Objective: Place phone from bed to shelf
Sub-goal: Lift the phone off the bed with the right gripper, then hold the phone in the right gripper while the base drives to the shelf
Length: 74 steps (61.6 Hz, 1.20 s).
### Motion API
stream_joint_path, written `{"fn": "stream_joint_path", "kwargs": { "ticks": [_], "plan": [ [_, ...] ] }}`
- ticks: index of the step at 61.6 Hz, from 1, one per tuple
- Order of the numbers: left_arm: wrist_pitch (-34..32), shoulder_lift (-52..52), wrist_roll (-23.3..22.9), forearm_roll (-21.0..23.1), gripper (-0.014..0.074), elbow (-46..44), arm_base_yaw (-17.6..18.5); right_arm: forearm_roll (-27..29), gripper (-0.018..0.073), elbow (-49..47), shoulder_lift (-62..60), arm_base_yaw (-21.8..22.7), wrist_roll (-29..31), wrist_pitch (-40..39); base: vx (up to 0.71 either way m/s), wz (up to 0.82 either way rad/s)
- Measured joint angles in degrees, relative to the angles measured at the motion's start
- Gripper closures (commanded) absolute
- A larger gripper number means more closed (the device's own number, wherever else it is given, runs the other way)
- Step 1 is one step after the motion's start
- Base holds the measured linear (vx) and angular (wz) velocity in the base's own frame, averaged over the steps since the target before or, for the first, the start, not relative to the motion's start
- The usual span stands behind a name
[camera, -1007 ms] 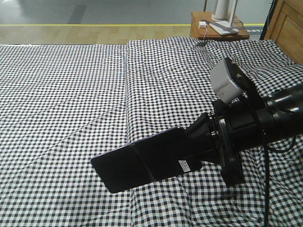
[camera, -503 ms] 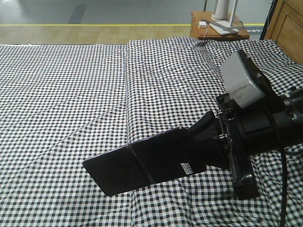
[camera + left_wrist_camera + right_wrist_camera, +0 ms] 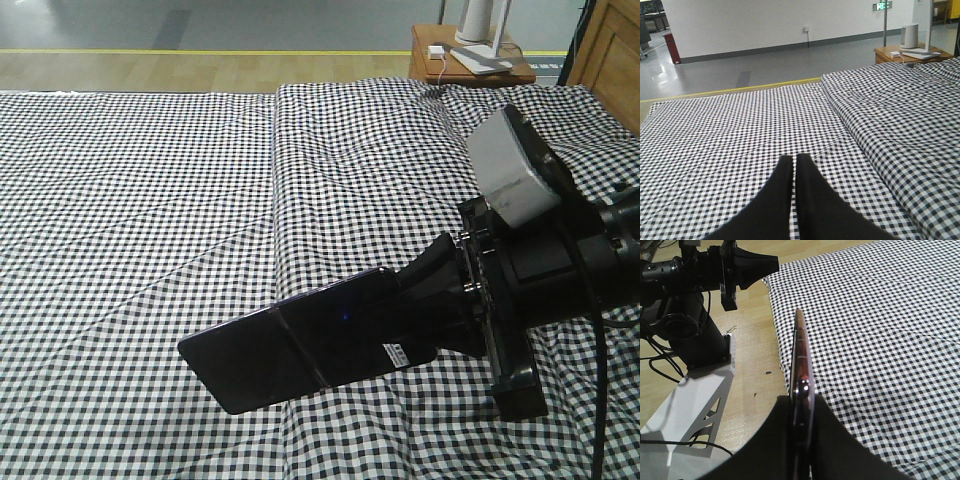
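right fingers (image 3: 436, 280) are clamped tight on one end of the phone (image 3: 290, 350), and the slab juts out well past them, glossy black face up, white sticker right by the grip. from the right wrist view it's edge-on, pinkish rim pinched between the two pads, with only a short end of it inside the grasp. it looks lifted just clear of the gingham bed (image 3: 140, 170), so i'd call this the carry, with the placing not yet done. left fingers (image 3: 784, 187) are pressed together with nothing between them, hovering over the checks. the shelf isn't clearly in view, only the small side table (image 3: 468, 62) at the far corner. for the carry: it's a thin, slick thing held by one end, so swing slowly, squeeze firmly, hold it level so the long free end doesn't lever out, and come in above the shelf board before lowering it flat
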State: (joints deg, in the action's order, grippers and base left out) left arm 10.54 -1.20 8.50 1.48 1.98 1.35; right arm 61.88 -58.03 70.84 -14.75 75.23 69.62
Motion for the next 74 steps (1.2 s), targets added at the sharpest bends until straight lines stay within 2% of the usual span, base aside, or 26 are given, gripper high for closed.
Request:
{"fn": "stream_joint_path", "kwargs": {
  "ticks": [48,74],
  "plan": [
    [0.0,0.0,0.0,0.0,0.0595,0.0,0.0,0.0,0.0561,0.0,0.0,0.0,0.0,0.0,-0.06,0.25],
    [0.0,0.0,0.0,0.0,0.0595,0.0,0.0,0.0,0.0561,0.0,0.0,0.0,0.0,0.0,-0.1,0.41]
  ]
}}
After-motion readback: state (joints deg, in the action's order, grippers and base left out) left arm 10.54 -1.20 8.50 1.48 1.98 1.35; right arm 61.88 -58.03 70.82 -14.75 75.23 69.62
